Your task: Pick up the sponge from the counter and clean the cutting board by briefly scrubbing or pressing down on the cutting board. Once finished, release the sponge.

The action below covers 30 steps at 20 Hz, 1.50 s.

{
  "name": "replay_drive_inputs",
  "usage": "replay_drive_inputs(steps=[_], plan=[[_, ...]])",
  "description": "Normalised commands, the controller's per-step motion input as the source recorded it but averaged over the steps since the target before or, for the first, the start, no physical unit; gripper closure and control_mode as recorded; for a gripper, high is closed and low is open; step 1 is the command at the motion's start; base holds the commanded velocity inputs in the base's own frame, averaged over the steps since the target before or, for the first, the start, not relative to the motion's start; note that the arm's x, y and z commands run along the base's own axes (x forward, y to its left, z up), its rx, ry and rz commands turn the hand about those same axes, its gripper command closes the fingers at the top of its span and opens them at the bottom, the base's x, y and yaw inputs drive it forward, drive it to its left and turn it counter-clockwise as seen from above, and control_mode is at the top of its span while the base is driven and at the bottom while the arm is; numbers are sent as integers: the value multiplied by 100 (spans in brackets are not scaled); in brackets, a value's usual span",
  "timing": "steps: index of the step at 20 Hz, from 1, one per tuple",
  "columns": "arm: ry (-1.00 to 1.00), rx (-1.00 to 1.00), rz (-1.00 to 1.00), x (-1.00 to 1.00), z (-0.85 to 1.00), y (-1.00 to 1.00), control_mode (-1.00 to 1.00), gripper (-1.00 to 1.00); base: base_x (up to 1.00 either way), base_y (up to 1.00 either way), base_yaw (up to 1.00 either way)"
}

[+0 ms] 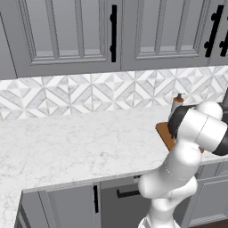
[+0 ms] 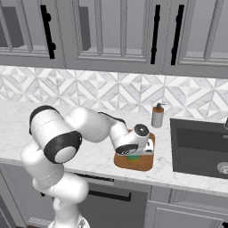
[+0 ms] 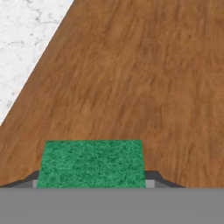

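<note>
Hand view, sponge (image 3: 91, 164) between gripper (image 3: 92, 181) fingertips

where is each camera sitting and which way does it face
Left base view: behind the arm's left, facing the counter and backsplash; the arm's elbow hides most of the cutting board.
Right base view: behind its right, facing the sink; the arm reaches to the board.
Hand view: on the hand, close over the board, sponge between the gripper tips.
Shared: board and soap dispenser in both base views.
</note>
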Motion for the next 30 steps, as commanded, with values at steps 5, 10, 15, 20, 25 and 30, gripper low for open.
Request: replay_drive_inputs(steps=[5, 10, 15, 20, 25, 30], plan=[[-12, 0, -4, 84, 0, -3, -100, 100, 0, 0, 0], [-22, 0, -4, 98, 0, 0, -100, 100, 0, 0, 0], [-21, 0, -5, 70, 0, -29, -100, 100, 0, 0, 0], [-14, 0, -2, 25, 0, -61, -100, 100, 0, 0, 0], [-1, 0, 0, 14, 0, -71, -100, 100, 0, 0, 0], [1, 0, 0, 14, 0, -70, -100, 100, 0, 0, 0]])
